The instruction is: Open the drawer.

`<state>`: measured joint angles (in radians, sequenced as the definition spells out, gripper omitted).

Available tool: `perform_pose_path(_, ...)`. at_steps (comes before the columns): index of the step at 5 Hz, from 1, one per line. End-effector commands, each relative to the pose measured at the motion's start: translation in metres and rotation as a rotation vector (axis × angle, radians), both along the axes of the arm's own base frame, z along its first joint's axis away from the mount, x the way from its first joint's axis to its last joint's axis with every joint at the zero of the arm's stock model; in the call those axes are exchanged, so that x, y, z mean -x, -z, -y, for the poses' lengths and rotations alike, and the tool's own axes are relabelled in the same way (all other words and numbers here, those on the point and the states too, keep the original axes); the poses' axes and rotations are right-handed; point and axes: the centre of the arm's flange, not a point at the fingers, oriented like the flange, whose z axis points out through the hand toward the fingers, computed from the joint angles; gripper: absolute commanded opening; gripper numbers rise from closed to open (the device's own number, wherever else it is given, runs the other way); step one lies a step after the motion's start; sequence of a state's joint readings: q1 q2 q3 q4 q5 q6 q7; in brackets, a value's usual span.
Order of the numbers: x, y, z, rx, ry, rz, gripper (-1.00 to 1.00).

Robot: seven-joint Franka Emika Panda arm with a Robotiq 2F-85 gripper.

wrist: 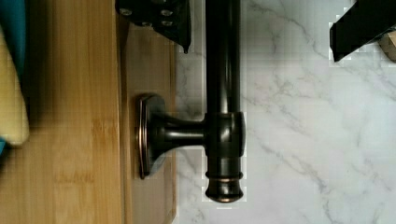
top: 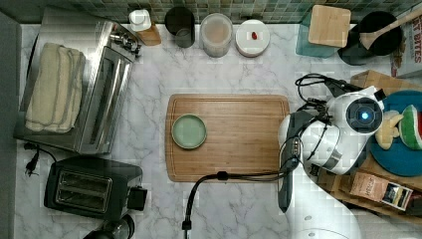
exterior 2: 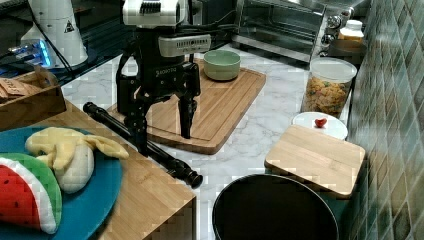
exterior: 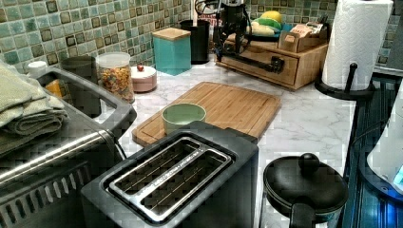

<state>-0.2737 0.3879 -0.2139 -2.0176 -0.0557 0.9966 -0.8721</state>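
Top view: arm bent over the counter's right edge (the top view's right), gripper pointing down between cutting board and wooden box; drawer front hidden under the arm here.

Left view: drawer in the wooden box at the counter's far edge, looks closed or nearly so, black bar handle along its front, gripper hanging over the handle's far end.

Right view: fingers spread open, one finger on the board side of the handle, the other against the box side; straddling the bar, not clamped. Wrist slightly tilted, fingers not quite straight down.

Wrist view: handle running between the two fingertips, one finger close to the drawer face, other well off over marble. Bar end and mounting post in sight.

Risks, judged: pulling without closing could slip off the bar; grasp near the bar's end could rack the drawer and jam it; inner finger may scrape the wood face
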Motion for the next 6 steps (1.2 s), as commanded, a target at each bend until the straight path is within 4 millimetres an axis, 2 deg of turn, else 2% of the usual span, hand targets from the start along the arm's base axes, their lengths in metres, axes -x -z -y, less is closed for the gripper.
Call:
perform_pose_path(1, 0.041, 0.044, 0.026, -0.069, -0.036, -0.098, 1.0)
perform_pose_path(2, 0.044, 0.043, 0.014, -0.079, -0.037, -0.077, 1.0)
perform_pose_path(3, 0.039, 0.041, -0.007, -0.095, -0.037, -0.076, 1.0)
perform_pose_path(4, 0.02, 0.041, -0.032, -0.108, -0.044, -0.065, 1.0)
perform_pose_path(6, -0.003, 0.033, -0.102, -0.117, -0.007, -0.051, 1.0)
